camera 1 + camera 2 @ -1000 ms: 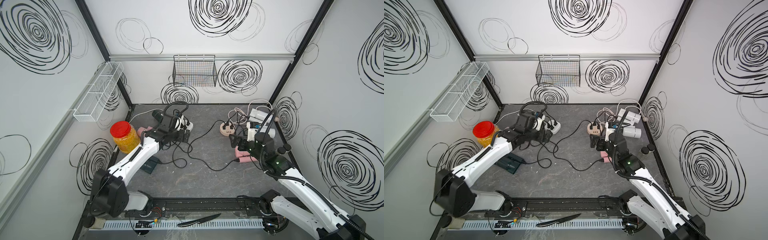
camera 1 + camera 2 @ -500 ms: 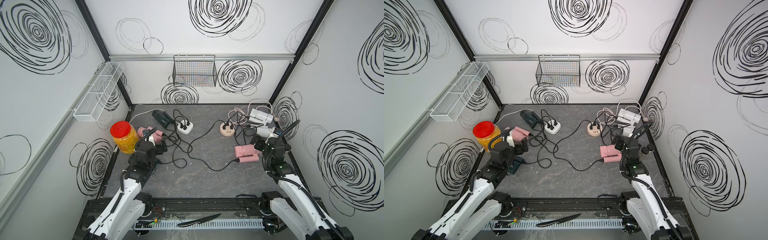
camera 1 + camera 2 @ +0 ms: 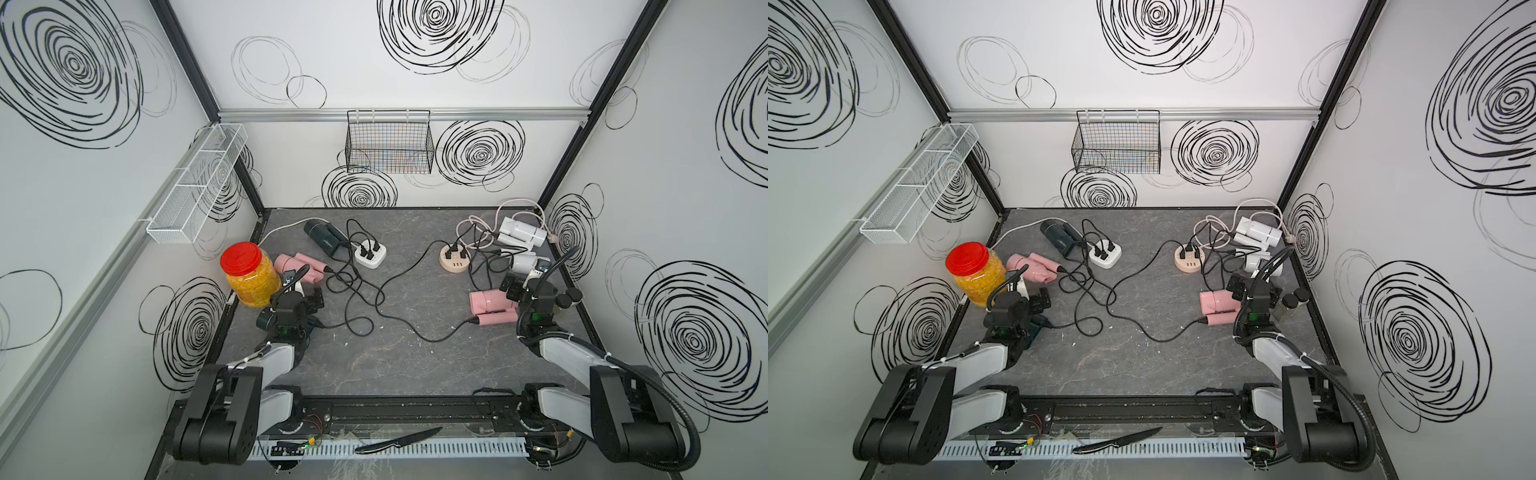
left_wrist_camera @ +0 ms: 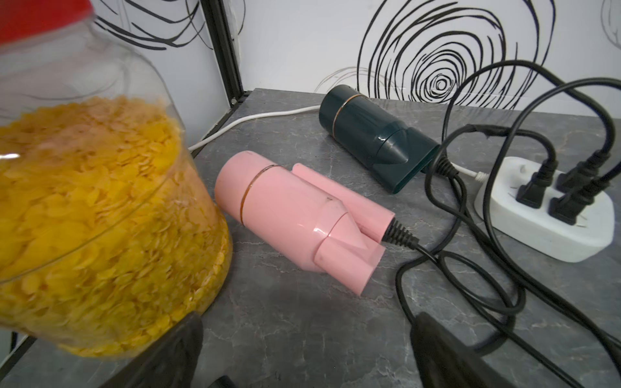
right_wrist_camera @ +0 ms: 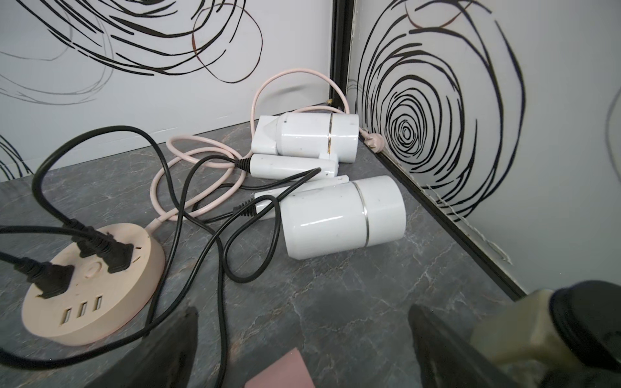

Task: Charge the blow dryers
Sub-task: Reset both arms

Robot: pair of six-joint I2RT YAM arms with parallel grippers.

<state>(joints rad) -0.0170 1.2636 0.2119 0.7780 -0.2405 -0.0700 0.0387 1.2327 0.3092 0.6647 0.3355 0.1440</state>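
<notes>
Since 3 black plugs [image 4: 534, 188] sit in the white power strip [image 4: 537, 242] and 3 in the beige hub [image 5: 111, 295], charging looks essentially finished; little seems left. The left claw [image 4: 307, 329] gapes empty just in front of a pink dryer [image 4: 295, 215]; the right claw [image 5: 304, 315] gapes empty, white dryers [image 5: 342, 218] ahead.
</notes>
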